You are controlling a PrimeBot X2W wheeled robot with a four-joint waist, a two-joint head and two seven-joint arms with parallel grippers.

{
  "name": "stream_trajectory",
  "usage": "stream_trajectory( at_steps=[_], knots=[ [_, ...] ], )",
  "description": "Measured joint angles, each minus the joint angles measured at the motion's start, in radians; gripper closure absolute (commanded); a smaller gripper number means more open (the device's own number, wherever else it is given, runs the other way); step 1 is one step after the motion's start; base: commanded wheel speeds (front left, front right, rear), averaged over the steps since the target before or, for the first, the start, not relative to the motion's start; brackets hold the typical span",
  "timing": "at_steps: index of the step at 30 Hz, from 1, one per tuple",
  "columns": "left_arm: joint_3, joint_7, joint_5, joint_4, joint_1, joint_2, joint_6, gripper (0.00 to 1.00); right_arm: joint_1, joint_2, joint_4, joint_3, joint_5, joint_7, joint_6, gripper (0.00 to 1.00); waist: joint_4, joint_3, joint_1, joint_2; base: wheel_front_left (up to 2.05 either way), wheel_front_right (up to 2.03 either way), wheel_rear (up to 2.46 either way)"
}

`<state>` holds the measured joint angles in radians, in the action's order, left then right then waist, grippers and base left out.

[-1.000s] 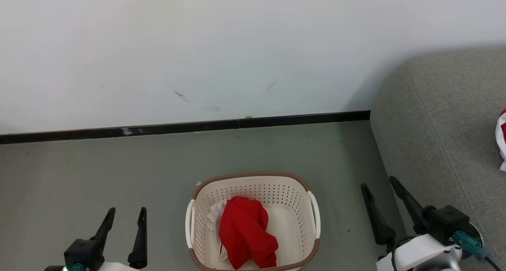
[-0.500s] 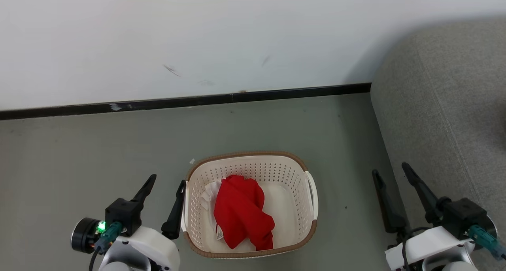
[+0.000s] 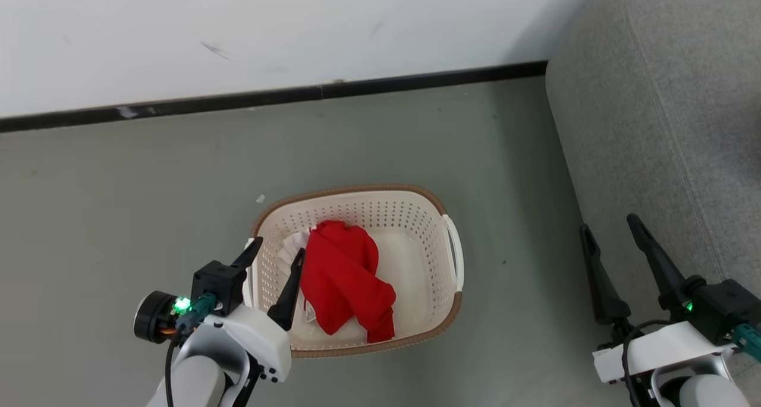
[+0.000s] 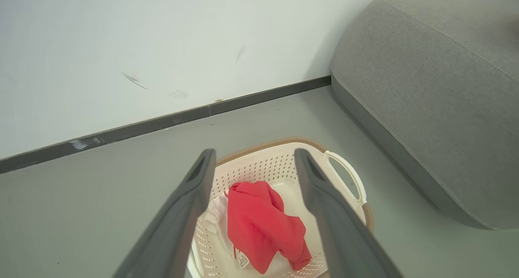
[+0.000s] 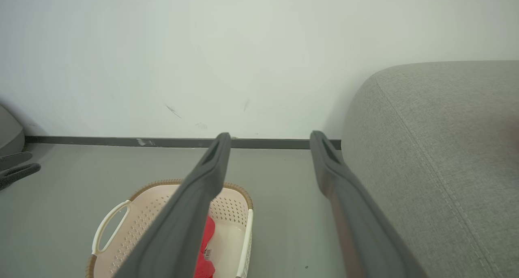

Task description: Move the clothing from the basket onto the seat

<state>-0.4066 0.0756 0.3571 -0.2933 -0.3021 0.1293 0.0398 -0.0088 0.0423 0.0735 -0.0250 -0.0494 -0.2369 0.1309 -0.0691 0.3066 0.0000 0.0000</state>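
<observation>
Grey floor [image 3: 119, 187], white wall [image 3: 297, 27]. Left gripper [image 3: 279, 246], wide and empty, hovers over the basket [image 3: 357, 188] rim, the clothing [image 3: 342, 276] just right of it. Right gripper [image 3: 609, 223], also wide and empty, has the seat [image 3: 654, 98] beside it.

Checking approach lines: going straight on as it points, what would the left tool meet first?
The left tool, open, would likely meet the clothing in the basket; if higher, the basket's far wall. Depth unclear.

Label [image 4: 243, 260] on clothing [image 4: 259, 225]: illegible

Head camera looks down; wrists share the basket [image 3: 357, 208].
</observation>
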Motion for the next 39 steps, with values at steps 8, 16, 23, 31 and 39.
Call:
stream_trajectory(
  at_steps=[8,16,23,31,39],
  knots=[
    [0.001,-0.010,-0.025,-0.082,-0.060,-0.001,-0.005,0.00,-0.034,0.000,0.026,-0.012,0.000,-0.001,0.000,0.00,-0.041,0.085,0.0000,0.0000,0.00,0.00,0.00],
    [0.010,-0.010,-0.034,-0.158,-0.115,-0.002,-0.002,0.00,-0.076,-0.001,0.039,-0.004,-0.024,-0.001,0.000,0.00,-0.088,0.166,0.0000,0.0000,0.00,0.00,0.00],
    [0.027,-0.010,-0.034,-0.206,-0.149,0.000,0.007,0.00,-0.111,-0.001,0.041,0.007,-0.039,-0.003,0.000,0.00,-0.124,0.223,0.0000,0.0000,0.00,0.00,0.00],
    [0.031,0.002,-0.042,-0.256,-0.191,0.006,0.011,0.00,-0.148,-0.001,0.036,0.026,-0.067,-0.008,0.000,0.00,-0.170,0.295,0.0000,0.0000,0.00,0.00,0.00],
    [0.028,0.013,-0.057,-0.309,-0.239,0.012,0.012,0.00,-0.200,-0.001,0.020,0.058,-0.087,-0.011,0.000,0.00,-0.216,0.371,0.0000,0.0000,0.00,0.00,0.00]
  ],
)
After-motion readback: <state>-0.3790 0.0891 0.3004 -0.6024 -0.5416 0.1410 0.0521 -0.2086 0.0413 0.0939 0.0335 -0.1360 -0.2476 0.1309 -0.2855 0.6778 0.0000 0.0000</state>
